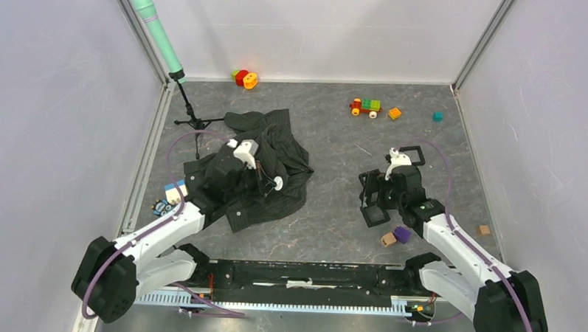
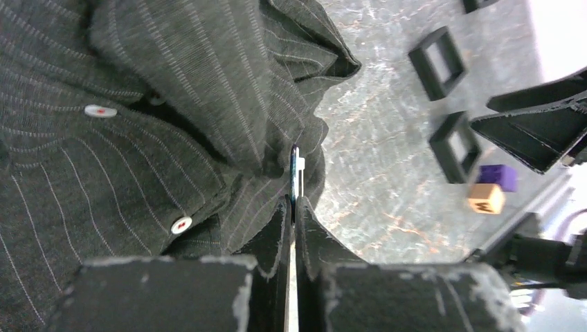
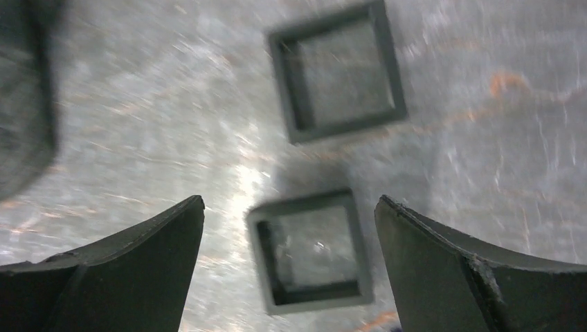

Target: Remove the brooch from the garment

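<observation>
- Looking down from above, we are seeing the shirt (image 1: 281, 143) lying crumpled on the left part of the table (image 1: 326, 211), with the left arm reaching over it.
- We are finding the left gripper (image 2: 293, 204) with its fingers pressed together, pinching a thin blue-and-white piece seen edge-on, which we are taking for the brooch (image 2: 294, 169).
- The brooch is held up in the fingertips above the shirt, and we cannot tell whether it is fastened to the cloth.
- Two white buttons (image 2: 101, 111) are showing on the cloth left of the fingers.
- We are seeing the right gripper (image 3: 289, 200) with its fingers standing wide apart, holding nothing, over the right part of the table.
- A black square frame (image 3: 257, 256) is lying below, between those fingers, and a second frame (image 3: 339, 128) is lying beyond it.
- A purple cube (image 2: 500, 176) and a tan block (image 2: 486, 198) are lying just beside each other near the right arm.
</observation>
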Controlling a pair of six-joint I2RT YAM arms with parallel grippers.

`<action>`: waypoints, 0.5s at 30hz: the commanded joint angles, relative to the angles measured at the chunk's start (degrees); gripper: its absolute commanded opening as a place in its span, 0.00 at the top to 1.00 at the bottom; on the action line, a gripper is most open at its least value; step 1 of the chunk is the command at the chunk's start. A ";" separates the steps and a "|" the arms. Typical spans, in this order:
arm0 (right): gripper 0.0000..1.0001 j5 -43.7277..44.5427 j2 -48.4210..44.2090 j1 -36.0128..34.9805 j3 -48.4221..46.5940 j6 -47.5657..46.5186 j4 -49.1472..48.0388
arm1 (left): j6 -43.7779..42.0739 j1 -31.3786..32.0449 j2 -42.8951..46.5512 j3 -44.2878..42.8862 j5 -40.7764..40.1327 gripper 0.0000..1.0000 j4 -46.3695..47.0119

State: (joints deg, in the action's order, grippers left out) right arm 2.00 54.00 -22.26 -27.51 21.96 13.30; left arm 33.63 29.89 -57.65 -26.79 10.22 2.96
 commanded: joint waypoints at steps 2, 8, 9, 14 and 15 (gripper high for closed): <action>0.02 -5.26 0.84 5.12 4.23 -3.23 0.66 | -11.05 8.85 -3.55 -8.71 -19.79 0.98 -9.28; 0.02 -10.13 1.44 6.70 7.33 -4.57 -0.99 | -16.96 17.02 -7.66 -15.51 -36.82 0.98 -19.35; 0.02 -12.01 1.57 6.66 7.64 -4.93 -1.34 | -17.98 18.01 -8.71 -17.08 -38.95 0.98 -21.01; 0.02 -14.45 2.15 6.15 7.58 -6.92 -0.48 | -20.35 20.92 -12.94 -21.85 -46.06 0.98 -26.86; 0.02 -14.12 2.15 5.90 7.19 -7.11 -0.01 | -20.36 20.95 -13.13 -21.95 -46.16 0.98 -26.82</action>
State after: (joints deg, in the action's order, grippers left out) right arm -9.39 55.70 -15.75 -20.23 16.99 13.26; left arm 17.89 49.95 -69.43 -45.28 -26.59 -18.65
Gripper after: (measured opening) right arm 0.979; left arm 0.040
